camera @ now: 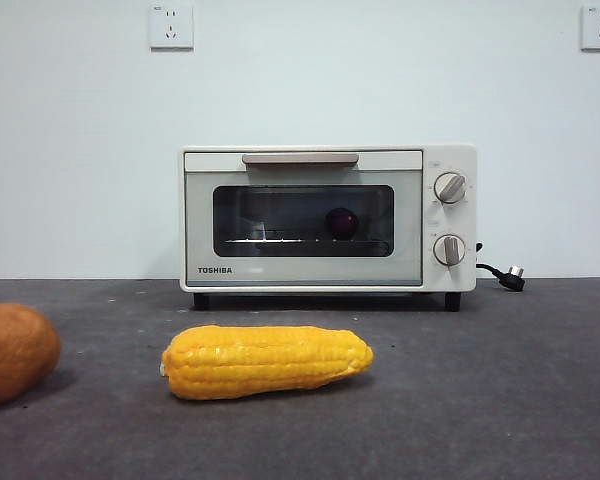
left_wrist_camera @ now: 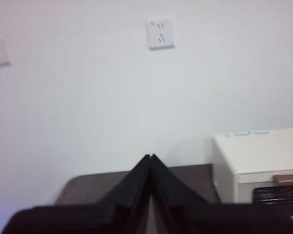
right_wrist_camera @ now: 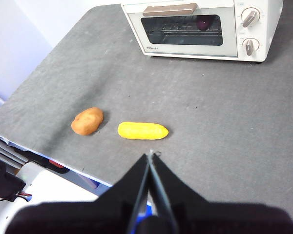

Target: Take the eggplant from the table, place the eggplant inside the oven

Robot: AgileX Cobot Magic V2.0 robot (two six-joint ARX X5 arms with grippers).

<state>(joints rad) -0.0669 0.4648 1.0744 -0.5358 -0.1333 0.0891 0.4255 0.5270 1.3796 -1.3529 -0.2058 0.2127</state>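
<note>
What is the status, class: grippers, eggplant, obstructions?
Left gripper shut, empty, raised, facing the wall. Right gripper shut, empty, high over the table. Eggplant inside the oven, door closed. Corn cob in front, untouched.

The desk (camera: 500, 400) is a matt dark grey with a slightly rough, grainy face, and on it the oven (camera: 460, 275) has a smooth cream shell with a soft sheen, a glossy glass window and a thin metal wire rack (camera: 280, 240) behind it. Through that glass the eggplant (camera: 341, 222) shows dark purple and shiny. At the oven's 6 o'clock the corn cob (camera: 267, 361) is bumpy, plastic-looking yellow; both end effectors (left_wrist_camera: 150, 158) (right_wrist_camera: 151, 155) are matt black.
</note>
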